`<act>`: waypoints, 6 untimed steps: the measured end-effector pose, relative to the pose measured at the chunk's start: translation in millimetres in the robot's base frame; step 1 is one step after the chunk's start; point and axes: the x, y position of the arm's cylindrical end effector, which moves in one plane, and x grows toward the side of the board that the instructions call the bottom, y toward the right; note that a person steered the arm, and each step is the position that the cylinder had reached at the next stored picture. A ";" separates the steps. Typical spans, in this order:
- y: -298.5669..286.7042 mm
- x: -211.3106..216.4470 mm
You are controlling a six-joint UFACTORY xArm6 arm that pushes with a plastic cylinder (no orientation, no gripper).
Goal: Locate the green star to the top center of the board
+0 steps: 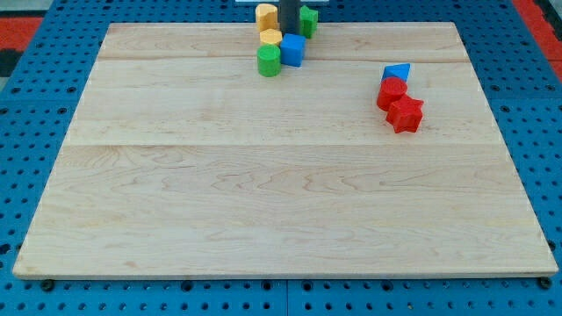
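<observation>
Eight blocks on a pale wooden board (281, 202), itself on a blue pegboard (35, 105).

Top-centre cluster: yellow block (266, 15), second yellow block (270, 37), green cylinder (269, 61), blue cube (292, 50), and the green star (308, 19), partly hidden behind the rod. My tip (289, 32) stands among these; no hand is fitted, so nothing is pinched.

Well apart, view's right: blue triangle (397, 72), red block (392, 92), red star (406, 114), touching in a row.
</observation>
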 end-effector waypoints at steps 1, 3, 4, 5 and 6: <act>25.1 17.0; 163.4 -27.4; 26.3 -26.9; 28.6 -26.9; -16.9 -27.1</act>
